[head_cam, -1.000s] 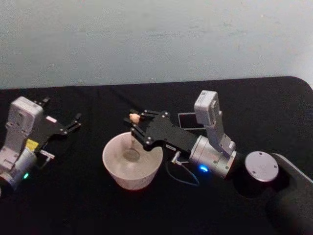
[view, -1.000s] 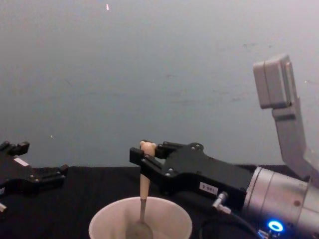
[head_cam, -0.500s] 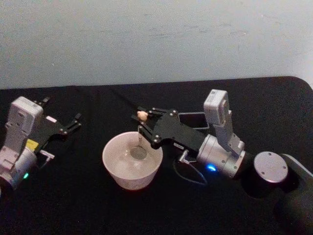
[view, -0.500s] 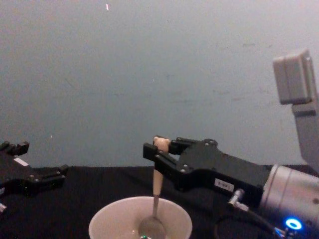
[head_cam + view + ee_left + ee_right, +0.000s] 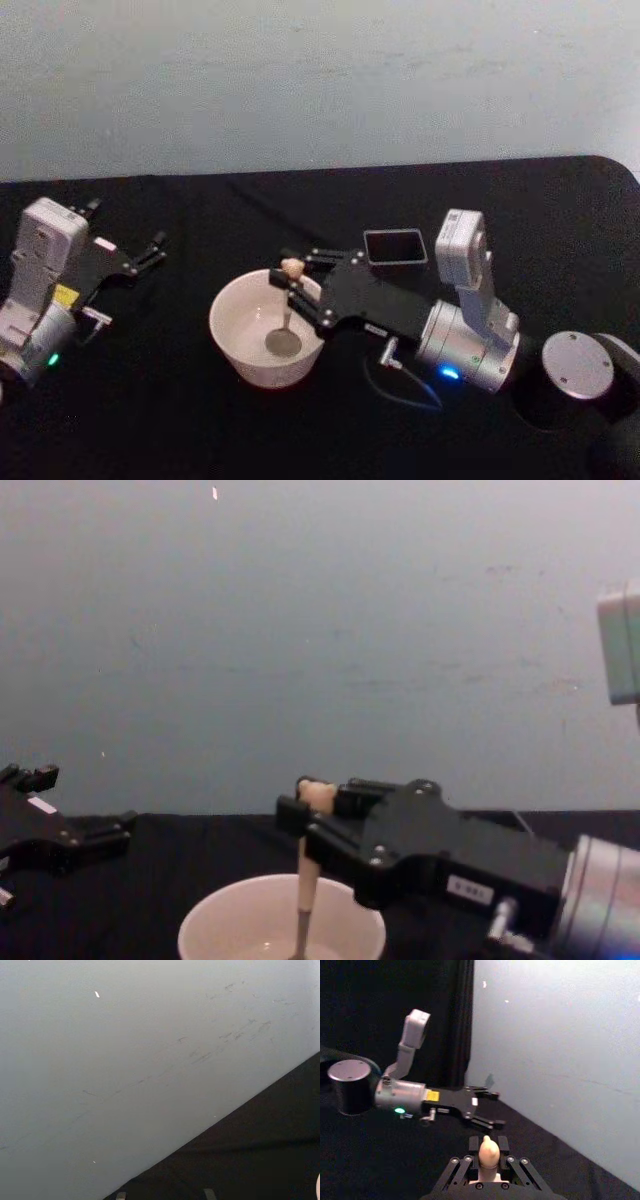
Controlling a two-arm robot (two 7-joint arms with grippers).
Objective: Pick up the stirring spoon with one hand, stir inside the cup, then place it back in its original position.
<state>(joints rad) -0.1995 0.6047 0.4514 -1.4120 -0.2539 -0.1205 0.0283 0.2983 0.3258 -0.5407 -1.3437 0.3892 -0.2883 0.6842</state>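
Head view: right hand with stirring spoon, bowl inside cup

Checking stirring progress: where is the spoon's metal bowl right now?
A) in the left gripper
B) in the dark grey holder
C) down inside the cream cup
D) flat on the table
C: the right gripper holds the stirring spoon upright by its handle, its bowl down inside the cup; the left gripper rests aside, open.

Cup mouth blocked, open table in front

The right gripper and the stirring spoon occupied the cup at frame centre. The dark grey holder stood just behind, and the black table lay bare lower left.
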